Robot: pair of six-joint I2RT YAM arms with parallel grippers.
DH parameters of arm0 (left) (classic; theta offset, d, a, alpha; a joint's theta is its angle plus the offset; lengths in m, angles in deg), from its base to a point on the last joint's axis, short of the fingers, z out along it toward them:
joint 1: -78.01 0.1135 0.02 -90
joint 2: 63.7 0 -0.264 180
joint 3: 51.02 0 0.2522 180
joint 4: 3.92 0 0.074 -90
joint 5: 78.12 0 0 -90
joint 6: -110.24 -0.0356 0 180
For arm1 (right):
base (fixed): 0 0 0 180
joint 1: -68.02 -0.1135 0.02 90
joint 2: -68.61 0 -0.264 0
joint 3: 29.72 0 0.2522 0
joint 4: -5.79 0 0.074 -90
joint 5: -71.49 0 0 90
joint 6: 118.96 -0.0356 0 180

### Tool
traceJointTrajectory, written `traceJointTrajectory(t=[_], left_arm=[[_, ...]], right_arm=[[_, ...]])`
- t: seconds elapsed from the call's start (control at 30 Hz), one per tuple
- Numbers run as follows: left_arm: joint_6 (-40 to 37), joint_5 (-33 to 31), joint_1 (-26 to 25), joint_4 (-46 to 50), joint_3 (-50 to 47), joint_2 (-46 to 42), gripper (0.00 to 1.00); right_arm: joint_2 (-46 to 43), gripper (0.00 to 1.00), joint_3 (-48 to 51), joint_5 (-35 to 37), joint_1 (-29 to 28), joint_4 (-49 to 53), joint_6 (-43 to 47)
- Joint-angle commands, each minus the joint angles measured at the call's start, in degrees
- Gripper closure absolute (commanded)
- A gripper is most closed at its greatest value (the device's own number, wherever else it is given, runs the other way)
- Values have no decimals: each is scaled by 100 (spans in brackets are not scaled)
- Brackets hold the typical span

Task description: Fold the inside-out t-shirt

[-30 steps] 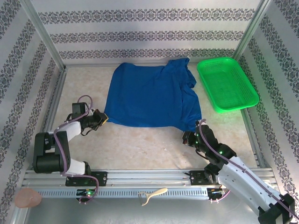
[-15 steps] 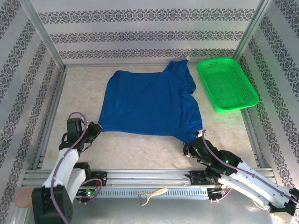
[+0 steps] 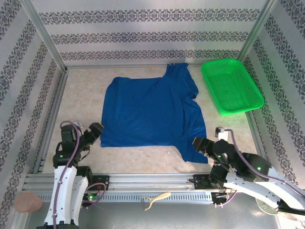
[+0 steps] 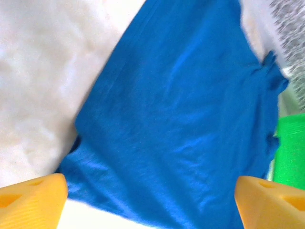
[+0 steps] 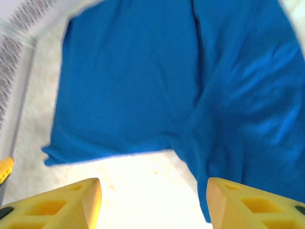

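The royal-blue t-shirt (image 3: pixel 150 112) lies spread flat on the pale table, one sleeve pointing to the back wall and its near hem running left to right. My left gripper (image 3: pixel 95 131) stands open just off the hem's left corner. In the left wrist view its yellow fingertips (image 4: pixel 29 200) stand wide apart around the left gripper (image 4: pixel 150 205), with the t-shirt (image 4: pixel 181 119) beyond them. My right gripper (image 3: pixel 200 144) is open beside the shirt's near right corner. In the right wrist view the right gripper (image 5: pixel 155 205) is over bare table, the t-shirt (image 5: pixel 167 81) just ahead.
A green mesh basket (image 3: pixel 231 86) sits at the back right, its edge also in the left wrist view as the basket (image 4: pixel 290 148). Patterned walls close in the table on three sides. A metal rail (image 3: pixel 152 183) runs along the near edge.
Both grippers drew the shirt's near hem toward the near edge, then opened and let go. The shirt now lies flatter and closer to the arms.
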Motion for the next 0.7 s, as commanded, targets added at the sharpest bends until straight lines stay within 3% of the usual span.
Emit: traceJointTrajectory(t=[0.0, 0.1, 0.17, 0.27, 0.33, 0.4, 0.57, 0.67], left_arm=[[-281, 10, 54, -31, 870, 557, 7], [-176, 565, -19, -615, 1290, 1382, 5], [-89, 716, -245, -1017, 1499, 1979, 4], [-72, 592, -858, -1566, 1772, 2958, 0], [-2, 526, -1260, -2049, 1843, 3607, 0], [28, 420, -1485, -2422, 1857, 4128, 0], [51, 374, -1618, -3005, 1721, 5024, 0], [-12, 330, -1614, -3155, 1542, 5235, 0]], right_arm=[[301, 38, -537, 1033, -35, 357, 469], [871, 38, -750, 1216, 113, 60, 902], [1382, 40, -756, 833, 531, -459, 1308], [2174, 41, -481, -765, 1763, -1567, 1708], [2642, 42, -41, -2006, 2725, -2546, 1636], [3175, 43, 302, -2833, 3333, -3375, 1484], [4458, 43, 772, -3305, 3669, -4580, 1109], [4898, 44, 1313, -3172, 3636, -5200, 432]])
